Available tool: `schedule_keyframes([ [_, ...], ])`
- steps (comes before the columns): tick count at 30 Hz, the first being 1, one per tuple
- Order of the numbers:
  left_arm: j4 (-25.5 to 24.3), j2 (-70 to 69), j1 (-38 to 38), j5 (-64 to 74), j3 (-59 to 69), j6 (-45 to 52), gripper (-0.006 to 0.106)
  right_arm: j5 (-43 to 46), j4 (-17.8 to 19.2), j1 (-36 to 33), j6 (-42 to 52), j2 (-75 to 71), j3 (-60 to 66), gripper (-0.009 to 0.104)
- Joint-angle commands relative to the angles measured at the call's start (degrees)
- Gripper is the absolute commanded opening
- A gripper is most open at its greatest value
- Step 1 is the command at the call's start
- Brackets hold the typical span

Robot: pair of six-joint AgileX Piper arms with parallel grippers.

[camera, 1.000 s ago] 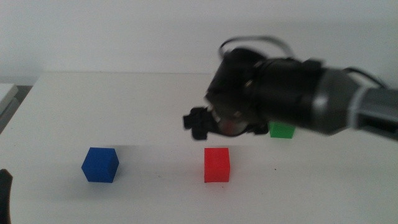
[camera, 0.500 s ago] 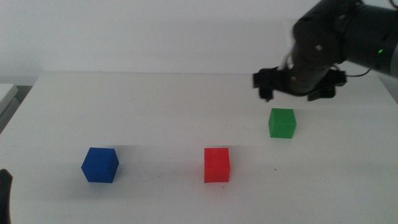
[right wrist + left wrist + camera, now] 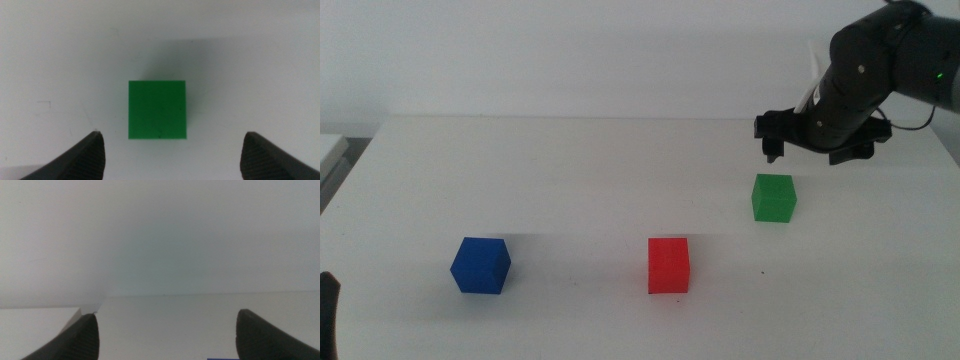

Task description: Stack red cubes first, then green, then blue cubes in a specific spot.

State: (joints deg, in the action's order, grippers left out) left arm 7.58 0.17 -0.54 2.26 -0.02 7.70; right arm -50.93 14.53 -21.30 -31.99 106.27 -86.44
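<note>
Green cube [image 3: 157, 109] centred between spread right claw [image 3: 172, 155] jaws, wrist view only

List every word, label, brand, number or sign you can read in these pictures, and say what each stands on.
None: no readable text anywhere.
Red cube, green cube and blue cube: plain faces.
Right gripper, above the green cube, and left gripper, waiting at the table's near edge: no lettering.

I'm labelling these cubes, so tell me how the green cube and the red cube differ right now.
The green cube sits farther back and right; the red cube sits nearer, centre. The right tool hovers open above the green cube; nothing is over the red cube. Both rest on the table, same size.
</note>
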Motion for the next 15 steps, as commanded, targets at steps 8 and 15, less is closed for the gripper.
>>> schedule_keyframes([
  [8,-0.2,-0.2,0.0,-0.8,0.0,-0.5,0.094,2.7,-1.4,0.8,1.2,6.7,-3.1,0.082],
  [15,-0.2,-0.2,0.0,-0.8,0.0,-0.5,0.094,0.2,-2.2,1.4,1.8,10.1,-6.1,0.082],
])
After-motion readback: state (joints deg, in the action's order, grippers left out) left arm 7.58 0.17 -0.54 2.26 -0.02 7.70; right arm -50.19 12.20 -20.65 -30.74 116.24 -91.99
